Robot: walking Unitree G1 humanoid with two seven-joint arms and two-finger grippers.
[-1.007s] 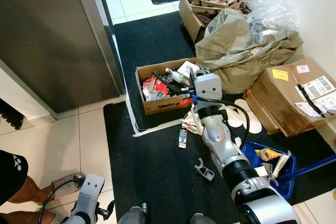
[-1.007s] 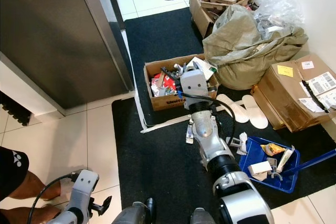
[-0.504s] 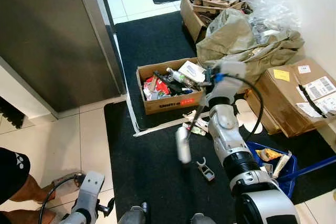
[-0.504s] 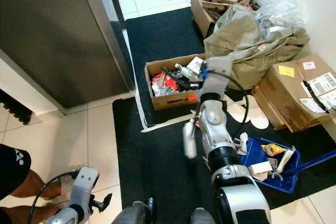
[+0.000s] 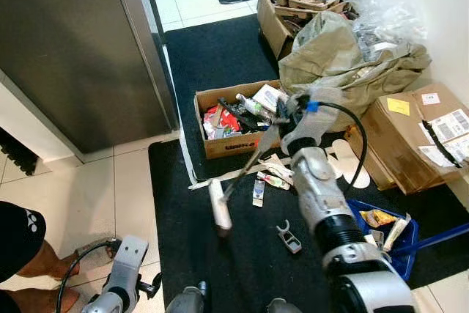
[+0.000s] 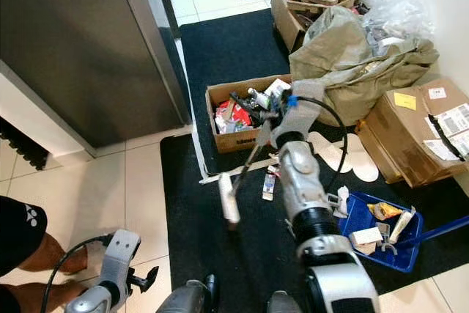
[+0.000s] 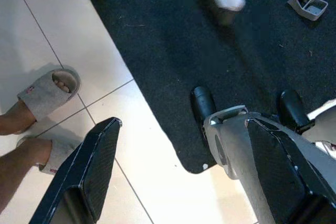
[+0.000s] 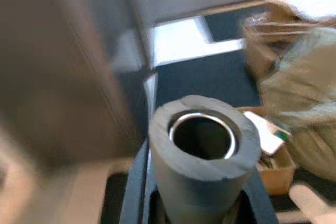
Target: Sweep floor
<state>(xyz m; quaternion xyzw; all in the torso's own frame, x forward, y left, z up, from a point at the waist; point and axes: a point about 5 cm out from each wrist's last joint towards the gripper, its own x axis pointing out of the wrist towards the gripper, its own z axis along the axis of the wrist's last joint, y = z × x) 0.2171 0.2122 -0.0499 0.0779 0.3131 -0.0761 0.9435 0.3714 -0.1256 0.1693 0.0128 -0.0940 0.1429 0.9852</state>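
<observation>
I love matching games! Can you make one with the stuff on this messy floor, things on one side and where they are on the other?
Things:
1. blue dustpan
2. open cardboard box
3. person's slippered foot
4. grey clip

Places:
A. on the white tiles by the left hand
B. on the black mat, near the robot's feet
C. beside the stuffed sack, full of junk
D. at the mat's right edge, holding litter

Pairs: 1-D, 2-C, 3-A, 4-B

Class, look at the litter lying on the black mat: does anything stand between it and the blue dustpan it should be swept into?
Nothing visible blocks the way. The grey clip and wrappers lie on open black mat, with the blue dustpan to the robot's right; the right end effector holds the broom.
</observation>
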